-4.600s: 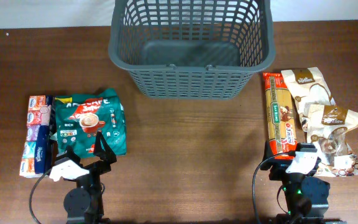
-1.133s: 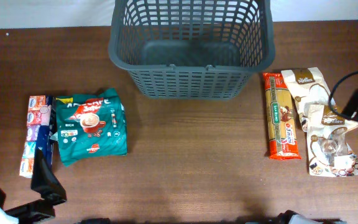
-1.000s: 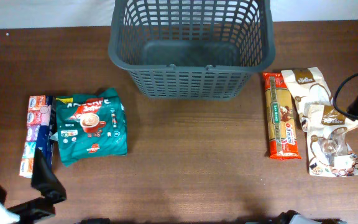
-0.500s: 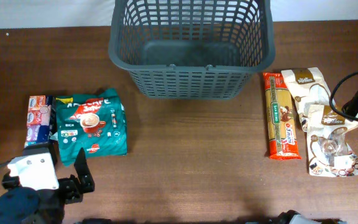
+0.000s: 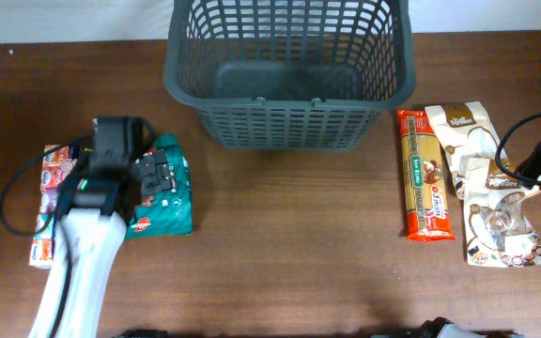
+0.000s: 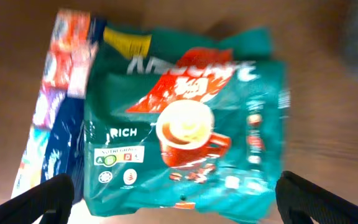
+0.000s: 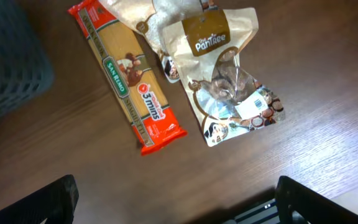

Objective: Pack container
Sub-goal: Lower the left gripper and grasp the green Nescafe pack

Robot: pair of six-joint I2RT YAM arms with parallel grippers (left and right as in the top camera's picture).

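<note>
Container (image 5: 289,75) on a brown table (image 5: 289,244), left gripper (image 6: 173,186) nearest, fingers wide apart, over a green coffee bag (image 6: 185,124) beside tissue packs (image 6: 55,106), right gripper (image 7: 176,193) likewise spread above pasta packet (image 7: 129,93) and snack pouches (image 7: 229,81) at right, container itself standing far centre.

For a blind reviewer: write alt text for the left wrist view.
A green coffee packet lies flat on a wooden table, centred under the open left gripper, whose fingertips show at the lower corners. A row of small colourful packets lies along its left edge.
</note>
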